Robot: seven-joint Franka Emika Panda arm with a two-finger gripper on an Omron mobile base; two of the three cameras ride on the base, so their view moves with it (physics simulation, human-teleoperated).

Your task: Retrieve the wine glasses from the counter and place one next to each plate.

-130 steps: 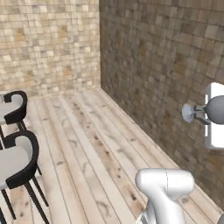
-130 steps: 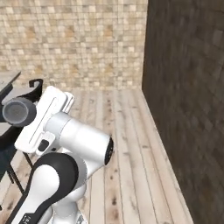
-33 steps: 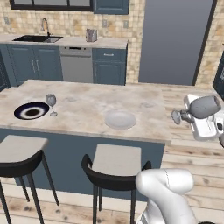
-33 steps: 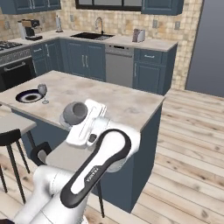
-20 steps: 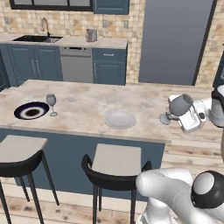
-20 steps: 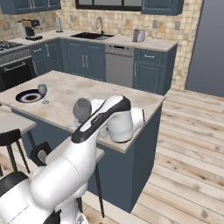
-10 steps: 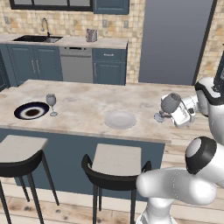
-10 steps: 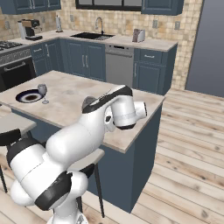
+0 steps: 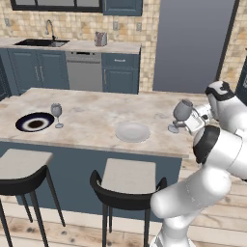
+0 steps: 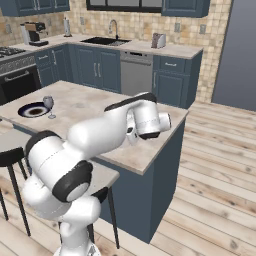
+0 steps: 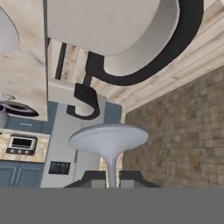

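Gripped by its thin stem between the two dark fingertips of the gripper [image 11: 108,175] is a small clear, greyish stemmed wine glass [image 9: 181,114], its flat round foot [image 11: 108,138] seen just ahead of the fingertips in the hand view. The gripper [image 9: 189,121] is closed onto that stem, and the glass is held roughly upright over the right end of the beige veined marble island surface [image 9: 96,118], its foot low at the stone; whether it touches cannot be told.

Off to the gripper's left, near on the same surface, a plain pale grey-white round plate [image 9: 132,131] is seen, with nothing on it. Well beyond that, far to the gripper's left, a dark blue-black round plate with a white ring around a dark centre [image 9: 35,122] is seen, also bare, and a second clear stemmed wine glass [image 9: 57,114] stands upright just beside it, on the side nearer the gripper.

Behind the island, well away from the gripper, a beige marble counter on navy blue cabinets [image 9: 77,46] carries a sink with a tap [image 9: 41,42] and a small silver toaster [image 9: 101,38]. A coffee machine [image 10: 32,32] is seen at the far left of that run in the right base view. No readable writing or labels can be made out on anything.

Two black stools with grey seats [image 9: 128,183] stand below the near edge of the island, under and to the left of the gripper.
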